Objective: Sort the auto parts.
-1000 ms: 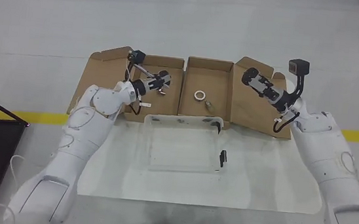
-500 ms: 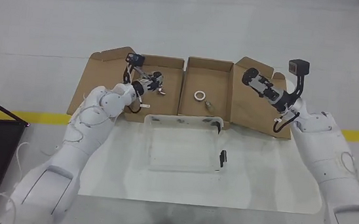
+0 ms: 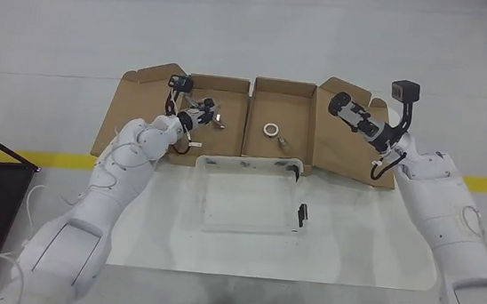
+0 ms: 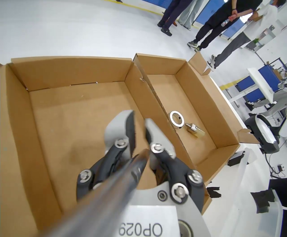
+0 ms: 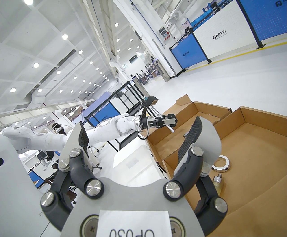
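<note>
Cardboard boxes [image 3: 281, 89] stand along the far edge of the white surface [image 3: 368, 245]. The left hand [image 4: 139, 128] is opening to let go of a metal rod [image 4: 125, 179] over the left box [image 4: 74, 74]. The rod seems stiff, smooth and slippery, so it is best held near its middle. The right hand [image 5: 139, 130] is open above the right box [image 3: 342, 153].

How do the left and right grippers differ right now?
The left gripper is opening to let go of a metal rod; the right gripper is open and empty. The left gripper hangs over the left box, the right gripper over the cardboard at the right end. Both have the same grey fingers.
</note>
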Robot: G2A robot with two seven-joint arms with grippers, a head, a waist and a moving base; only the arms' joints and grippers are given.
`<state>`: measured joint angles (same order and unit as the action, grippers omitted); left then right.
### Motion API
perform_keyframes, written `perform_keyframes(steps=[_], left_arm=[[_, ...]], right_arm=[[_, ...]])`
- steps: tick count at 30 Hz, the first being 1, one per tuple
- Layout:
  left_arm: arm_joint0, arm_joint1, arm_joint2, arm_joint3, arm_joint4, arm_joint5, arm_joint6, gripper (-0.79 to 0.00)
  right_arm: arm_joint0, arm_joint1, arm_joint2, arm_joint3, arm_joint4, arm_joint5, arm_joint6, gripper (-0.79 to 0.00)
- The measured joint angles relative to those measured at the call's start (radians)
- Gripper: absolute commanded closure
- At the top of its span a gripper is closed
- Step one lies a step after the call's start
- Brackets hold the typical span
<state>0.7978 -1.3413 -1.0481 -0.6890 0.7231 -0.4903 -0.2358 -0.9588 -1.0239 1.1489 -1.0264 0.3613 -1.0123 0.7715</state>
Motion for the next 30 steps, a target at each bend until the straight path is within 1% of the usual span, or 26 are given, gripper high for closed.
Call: perform_keyframes(steps=[2,5,8,9,11,12,15,18,21,27,28,30], left_arm=[[0.000,-0.001,0.002,0.009,0.004,-0.003,0.006,-0.668],[-0.001,-0.001,0.002,0.020,0.005,-0.008,0.010,-0.616],[-0.001,-0.001,-0.002,0.022,-0.002,-0.021,0.015,-0.616],[0.000,0.000,-0.005,0.020,-0.004,-0.026,0.018,-0.628],[0.002,0.003,-0.013,0.011,-0.010,-0.037,0.025,-0.705],[0.004,0.004,-0.017,0.005,-0.013,-0.041,0.028,-0.779],[0.014,0.013,-0.039,-0.024,-0.021,-0.056,0.037,-0.785],[0.033,0.028,-0.073,-0.073,-0.027,-0.076,0.044,-0.785],[0.067,0.047,-0.118,-0.151,-0.023,-0.089,0.051,-0.785],[0.177,0.085,-0.225,-0.358,-0.052,-0.094,0.033,-0.785],[0.202,0.091,-0.246,-0.398,-0.075,-0.097,0.021,-0.785],[0.238,0.097,-0.274,-0.451,-0.136,-0.106,-0.007,-0.785]], right_arm=[[0.000,0.000,0.000,0.000,0.000,0.000,0.000,-0.785],[0.000,0.000,0.000,0.000,0.000,0.000,0.000,-0.785],[0.000,0.000,0.000,0.000,0.000,0.000,0.000,-0.785],[0.000,0.000,0.000,0.000,0.000,0.000,0.000,-0.785],[0.000,0.000,0.000,0.000,0.000,0.000,0.000,-0.785],[0.000,0.000,0.000,0.000,0.000,0.000,0.000,-0.785],[0.000,0.000,0.000,0.000,0.000,0.000,0.000,-0.785],[0.000,0.000,0.000,0.000,0.000,0.000,0.000,-0.785],[0.000,0.000,0.000,0.000,0.000,0.000,0.000,-0.785],[0.000,0.000,0.000,0.000,0.000,0.000,0.000,-0.785],[0.000,0.000,0.000,0.000,0.000,0.000,0.000,-0.785],[0.000,0.000,0.000,0.000,0.000,0.000,0.000,-0.785]])
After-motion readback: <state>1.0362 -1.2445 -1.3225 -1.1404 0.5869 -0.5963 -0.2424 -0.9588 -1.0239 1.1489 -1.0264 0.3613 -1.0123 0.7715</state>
